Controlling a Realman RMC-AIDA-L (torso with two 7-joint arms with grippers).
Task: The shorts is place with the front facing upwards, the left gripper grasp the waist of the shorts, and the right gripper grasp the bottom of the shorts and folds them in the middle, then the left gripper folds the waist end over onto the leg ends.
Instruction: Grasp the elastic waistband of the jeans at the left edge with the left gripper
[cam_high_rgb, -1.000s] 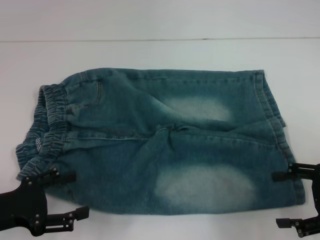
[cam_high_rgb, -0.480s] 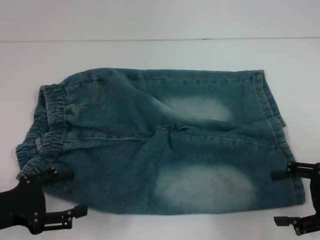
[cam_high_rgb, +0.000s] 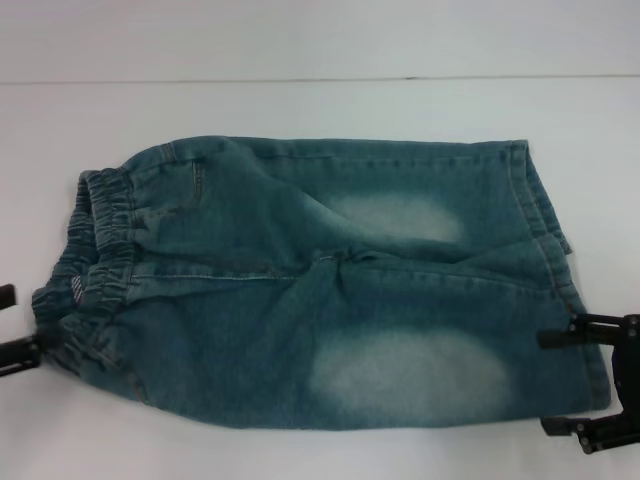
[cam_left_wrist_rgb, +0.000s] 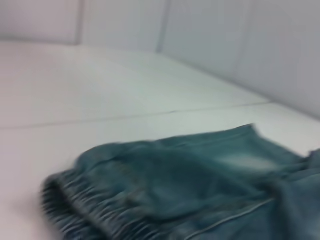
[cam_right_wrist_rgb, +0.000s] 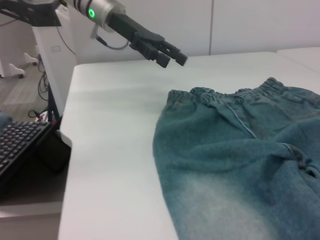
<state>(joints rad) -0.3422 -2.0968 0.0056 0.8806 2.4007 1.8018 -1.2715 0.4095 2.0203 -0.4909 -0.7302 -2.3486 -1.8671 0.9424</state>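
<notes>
At the near right, the right claw (cam_high_rgb: 543, 383) is held open at the bottom of the shorts (cam_high_rgb: 590, 372). One finger is laid over the near leg's hem and the other is kept off the cloth, over the table (cam_high_rgb: 320, 110), so nothing is gripped yet. Compared with a second ago, this claw is hardly shifted. The change is found on the other side. The left claw (cam_right_wrist_rgb: 170, 55), which was seen at the near left corner beside the waistband, has been moved outward, and only its black tips are left at the edge of the head view. In the right wrist view it is seen raised above the table, just beyond the waist of the shorts (cam_high_rgb: 100, 250). Its fingers appear parted and nothing is held by them. The shorts (cam_high_rgb: 330, 290) are spread flat across the middle of the table, with the waist toward the robot's left and the leg ends toward its right. The cloth itself is not disturbed. It is judged that the left claw is being lined up again for the waist, so the first grasp is not yet made and no fold is begun.
</notes>
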